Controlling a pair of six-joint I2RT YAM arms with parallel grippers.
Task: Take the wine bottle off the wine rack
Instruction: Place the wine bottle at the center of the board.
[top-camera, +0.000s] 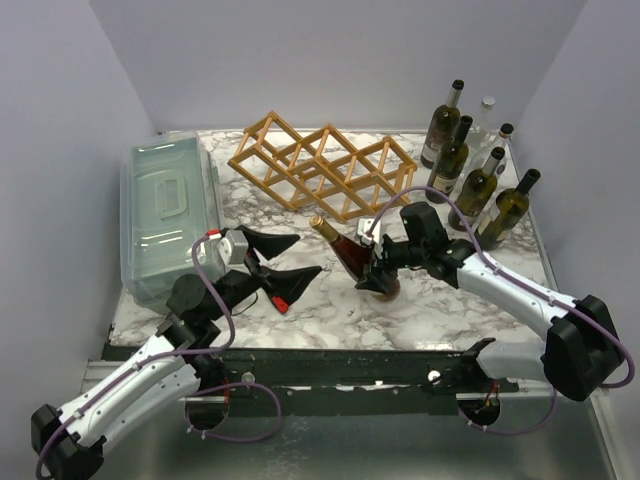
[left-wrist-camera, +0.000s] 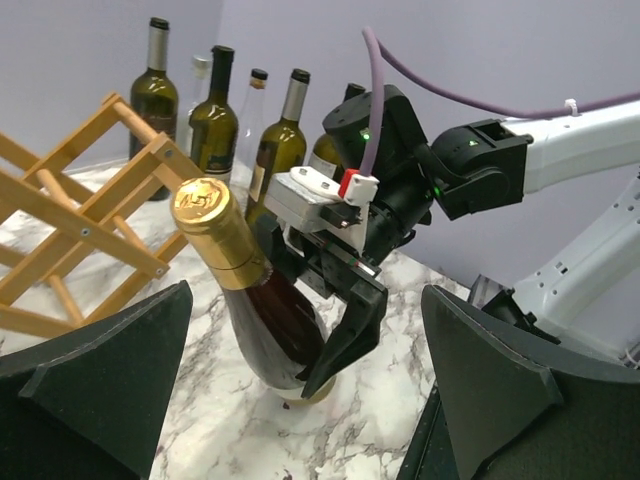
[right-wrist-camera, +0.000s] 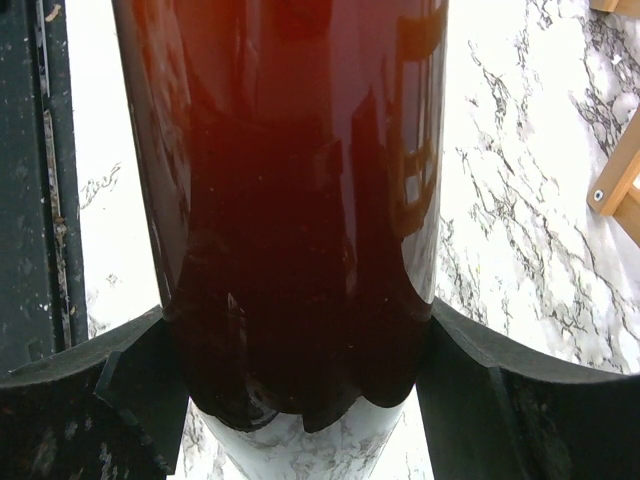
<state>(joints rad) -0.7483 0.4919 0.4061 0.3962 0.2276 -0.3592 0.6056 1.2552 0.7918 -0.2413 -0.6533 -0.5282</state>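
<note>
The wine bottle (top-camera: 350, 252) is dark red with a gold foil cap. It is held up above the marble table in front of the wine rack (top-camera: 325, 165), base down and neck tipped left toward my left gripper, clear of the cells. My right gripper (top-camera: 380, 275) is shut on its lower body. In the right wrist view the bottle (right-wrist-camera: 300, 200) fills the gap between both fingers (right-wrist-camera: 100, 400). My left gripper (top-camera: 308, 254) hangs open to the bottle's left, touching nothing. The left wrist view shows the bottle (left-wrist-camera: 265, 310), the rack (left-wrist-camera: 90, 215) and the right gripper's fingers (left-wrist-camera: 350, 335).
Several green wine bottles (top-camera: 470, 160) stand at the back right corner. A clear lidded plastic bin (top-camera: 168, 215) takes up the table's left side. Pale walls close in the table on three sides.
</note>
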